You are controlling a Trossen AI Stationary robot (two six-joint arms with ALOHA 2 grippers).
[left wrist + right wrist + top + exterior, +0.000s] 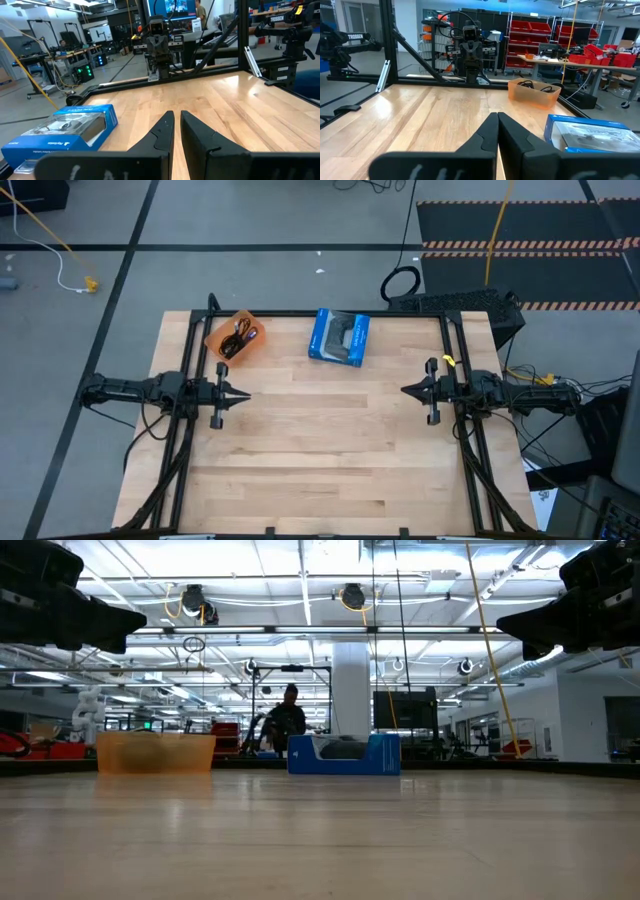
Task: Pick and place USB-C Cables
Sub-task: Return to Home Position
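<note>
1. Table: you have one light wooden top inside a black frame. It carries one box and one bin, both toward the far edge.
2. Arms: there are two, one at each side of the table. Each reaches level and inward at mid-depth, pointing at the other, well apart. In the low view both hang above the table surface.
3. Left gripper: it sits just inside the left frame rail, nearer you than the bin. In its wrist view the fingers are drawn together with only a thin slit between them, and they hold nothing.
4. Right gripper: it sits just inside the right frame rail. In its wrist view the fingertips meet, and they hold nothing.
5. Blue box: there is one, lying flat near the far edge at about mid-width. A dark item shows through its clear window.
6. Orange bin: there is one, translucent and open-topped, at the far left corner, left of the blue box and apart from it.
7. USB-C Cables: they lie inside the orange bin as a dark tangle with a trace of blue. In the right wrist view, black loops rise to the rim. You cannot count them apart.
</note>
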